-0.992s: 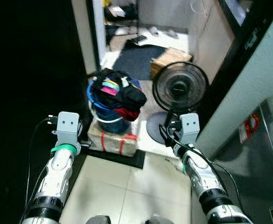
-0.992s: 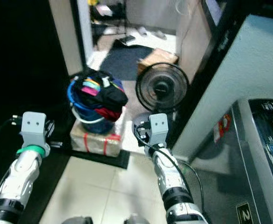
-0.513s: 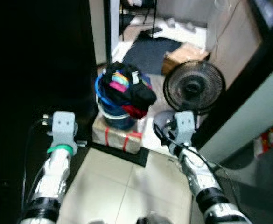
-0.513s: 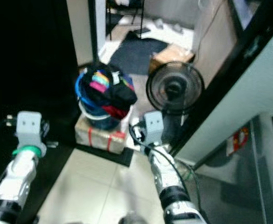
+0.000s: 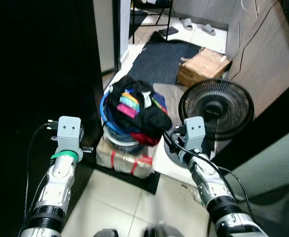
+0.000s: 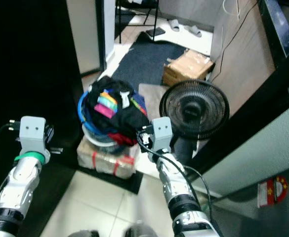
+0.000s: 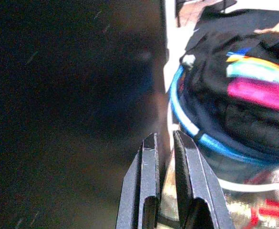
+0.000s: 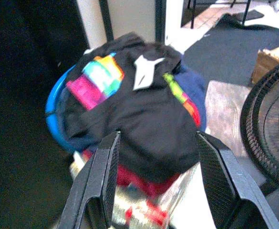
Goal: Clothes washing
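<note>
A blue laundry basket heaped with dark clothes, some with pink and bright stripes, stands on a taped cardboard box on the floor ahead. My right gripper is open, its fingers spread wide just short of the clothes pile. My left gripper is shut and empty, held beside the basket's blue rim on its dark side. Both arms are raised in front of me, the left arm left of the box and the right arm to its right.
A black standing fan stands right of the basket, close to my right arm. Behind lie a dark mat, another cardboard box and slippers. A door frame and darkness bound the left; a grey appliance bounds the right.
The whole view has shifted: the basket and fan now sit closer and lower in the picture, with the pile right before my right gripper. Both arms keep the same raised pose.
</note>
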